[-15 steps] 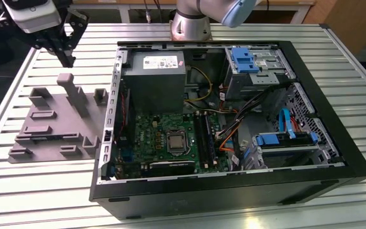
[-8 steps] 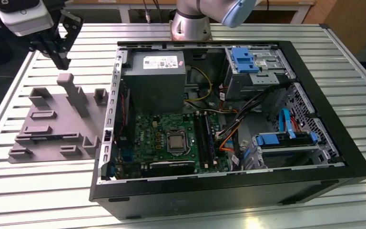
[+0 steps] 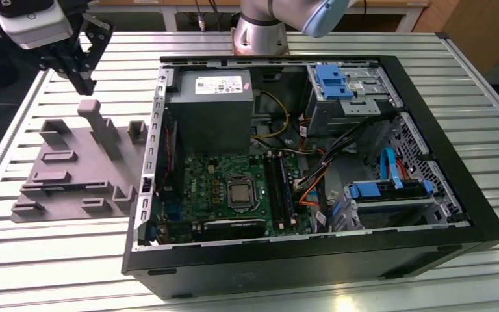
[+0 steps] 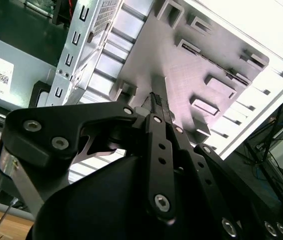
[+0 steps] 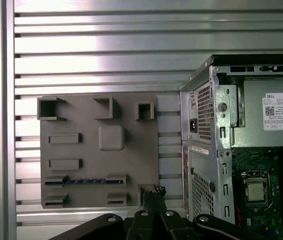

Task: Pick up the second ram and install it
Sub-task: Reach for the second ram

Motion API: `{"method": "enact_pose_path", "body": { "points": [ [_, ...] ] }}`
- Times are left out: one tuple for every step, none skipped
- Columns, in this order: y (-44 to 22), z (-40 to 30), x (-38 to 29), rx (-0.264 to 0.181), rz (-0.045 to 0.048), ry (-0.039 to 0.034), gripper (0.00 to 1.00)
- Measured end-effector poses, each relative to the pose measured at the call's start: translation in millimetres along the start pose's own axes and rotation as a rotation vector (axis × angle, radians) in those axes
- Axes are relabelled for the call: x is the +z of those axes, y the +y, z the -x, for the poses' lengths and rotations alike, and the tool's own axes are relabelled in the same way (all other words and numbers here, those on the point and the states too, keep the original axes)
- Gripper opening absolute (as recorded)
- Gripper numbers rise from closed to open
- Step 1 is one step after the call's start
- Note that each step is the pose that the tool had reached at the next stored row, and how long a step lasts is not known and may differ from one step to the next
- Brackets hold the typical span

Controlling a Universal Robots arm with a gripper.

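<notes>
So the first wrist view looks straight down on the grey holder plate (image 5: 131,160), and that's where the second ram (image 5: 84,181) shows up. It's a thin dark-blue stick with a row of chips, standing on its long edge near one edge of the plate between two small brackets. I can't make it out among the plate's blocks in the exterior view.

The gripper (image 5: 154,192) is empty, with its jaws pinched together. It's over the plate's corner on the case side, near one end of the stick but not touching it. The second wrist view shows the gripper (image 4: 157,100) from behind, fingertips together, and the holder plate (image 4: 181,75) below it.

The exterior view gives you the height. There the gripper (image 3: 85,86) hangs clear above the holder plate (image 3: 72,172), just over the tall post (image 3: 102,127) standing up from it. That post and the shorter blocks around it are the clutter on the plate.

The open PC case (image 3: 319,260) sits right beside the plate, on the exterior view's right, both on a slatted metal table (image 3: 59,260). Inside the case there's:
- a power supply (image 3: 210,107)
- a green motherboard (image 3: 206,182)
- a bundle of cables (image 3: 314,188)
- blue drive brackets (image 3: 332,81)

The case's metal wall (image 5: 201,125) stands between the plate and the board.
</notes>
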State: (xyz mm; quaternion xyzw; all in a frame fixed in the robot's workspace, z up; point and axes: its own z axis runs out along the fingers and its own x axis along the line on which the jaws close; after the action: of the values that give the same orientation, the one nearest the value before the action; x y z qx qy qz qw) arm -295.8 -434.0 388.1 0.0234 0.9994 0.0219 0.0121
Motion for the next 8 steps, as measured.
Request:
{"method": "enact_pose_path", "body": {
  "points": [
    [0.0,-0.4,0.0,-0.002,0.0001,0.0001,0.11],
    [-0.1,-1.0,0.0,-0.010,0.0002,0.0005,0.11],
    [0.0,-1.0,0.1,-0.024,0.0005,0.0011,0.11],
    [0.0,-1.1,0.1,-0.039,0.0008,0.0019,0.11],
    [-0.1,-1.5,0.3,-0.051,0.0012,0.0022,0.11],
    [-0.2,-3.3,0.4,-0.057,0.0014,0.0025,0.11],
    [-0.3,-5.4,0.4,-0.058,0.0014,0.0026,0.11],
    [-0.4,-7.3,0.3,-0.058,0.0013,0.0027,0.11]
  ]
}}
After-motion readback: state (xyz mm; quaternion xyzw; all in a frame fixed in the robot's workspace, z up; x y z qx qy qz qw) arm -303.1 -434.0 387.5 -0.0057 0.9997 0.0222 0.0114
